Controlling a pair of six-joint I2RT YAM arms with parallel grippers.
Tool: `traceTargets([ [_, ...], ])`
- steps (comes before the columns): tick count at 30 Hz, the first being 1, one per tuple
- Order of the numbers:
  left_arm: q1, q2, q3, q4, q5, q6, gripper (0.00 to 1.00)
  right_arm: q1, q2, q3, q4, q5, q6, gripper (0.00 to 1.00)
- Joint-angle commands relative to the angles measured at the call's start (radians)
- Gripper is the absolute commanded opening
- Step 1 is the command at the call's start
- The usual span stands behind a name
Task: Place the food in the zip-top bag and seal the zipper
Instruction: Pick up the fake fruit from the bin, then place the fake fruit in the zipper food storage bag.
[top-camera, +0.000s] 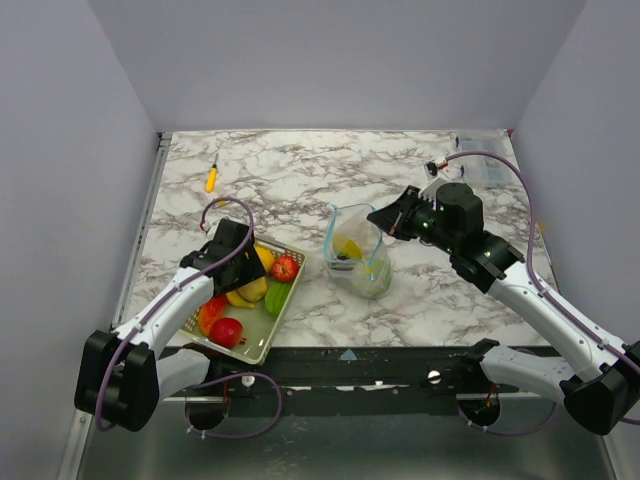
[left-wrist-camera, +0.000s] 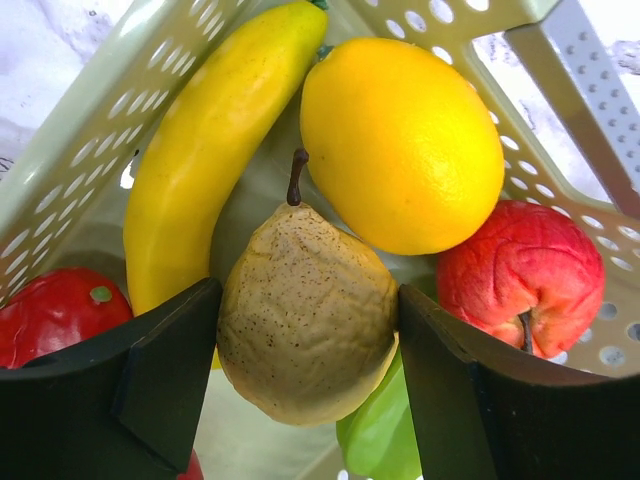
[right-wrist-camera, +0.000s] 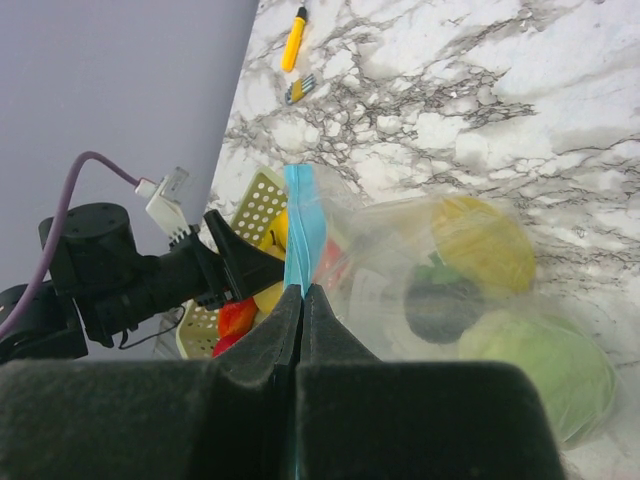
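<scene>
— Where is the left gripper (left-wrist-camera: 305, 350)?
— Low in the green basket (left-wrist-camera: 80, 130), at the near left of the table (top-camera: 300, 165); its two black fingers (left-wrist-camera: 160, 380) sit against either side of a speckled pear (left-wrist-camera: 305, 300), so the jaws are closing on that pear; the pear lies among the other fruit, stem pointing away from the wrist camera.
— What lies around it?
— A banana (left-wrist-camera: 200, 150) along the left wall, touching the pear; a round yellow lemon (left-wrist-camera: 400, 145) just beyond the stem; a wrinkled red apple (left-wrist-camera: 520, 275) to the right; a red tomato (left-wrist-camera: 55, 315) on the left, partly behind a finger; a green piece (left-wrist-camera: 380, 430) under the pear.
— And the bag (top-camera: 358, 262)?
— It stands right of the basket, near the middle of the table, apart from it; its mouth gapes upward, the blue zipper (right-wrist-camera: 303, 215) running round the rim; through the clear plastic show a yellow piece (right-wrist-camera: 485, 240), a dark piece (right-wrist-camera: 440, 305) and a pale green piece (right-wrist-camera: 540, 370).
— The right gripper (right-wrist-camera: 302, 300)?
— It reaches in from the right at the bag's rim; its jaws are pressed together with the zipper strip nipped between them.
— Anything else on the table?
— A small yellow tool (top-camera: 211, 178) far back on the left, well apart from basket and bag.
</scene>
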Motion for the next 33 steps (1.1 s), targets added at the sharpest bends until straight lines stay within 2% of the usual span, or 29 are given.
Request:
traceTargets([
  [1, 0.004, -0.08, 0.006, -0.028, -0.038, -0.001, 0.66, 0.005, -0.012, -0.011, 0.016, 0.017, -0.004, 0.01],
  [3, 0.005, -0.115, 0.016, -0.037, -0.046, 0.006, 0.62, 0.006, -0.009, -0.012, 0.019, 0.014, -0.003, 0.01],
  [8, 0.005, -0.197, 0.079, -0.088, -0.049, 0.026, 0.61, 0.006, -0.009, -0.005, 0.018, 0.013, -0.003, 0.01],
  [11, 0.004, -0.247, 0.119, -0.078, 0.033, 0.07, 0.61, 0.006, -0.01, -0.009, 0.018, 0.014, -0.001, 0.01],
  [18, 0.005, -0.336, 0.152, 0.137, 0.486, 0.16, 0.61, 0.006, -0.006, 0.0, 0.017, 0.009, -0.001, 0.01],
  [23, 0.0, -0.366, 0.142, 0.327, 0.666, 0.1, 0.58, 0.006, -0.002, 0.003, 0.015, 0.006, -0.003, 0.01],
  [27, -0.041, -0.349, 0.14, 0.472, 0.745, 0.068, 0.54, 0.006, -0.002, 0.004, 0.015, 0.002, -0.002, 0.01],
  [33, -0.181, -0.257, 0.205, 0.525, 0.715, 0.083, 0.54, 0.006, -0.007, 0.013, 0.008, 0.003, -0.004, 0.01],
])
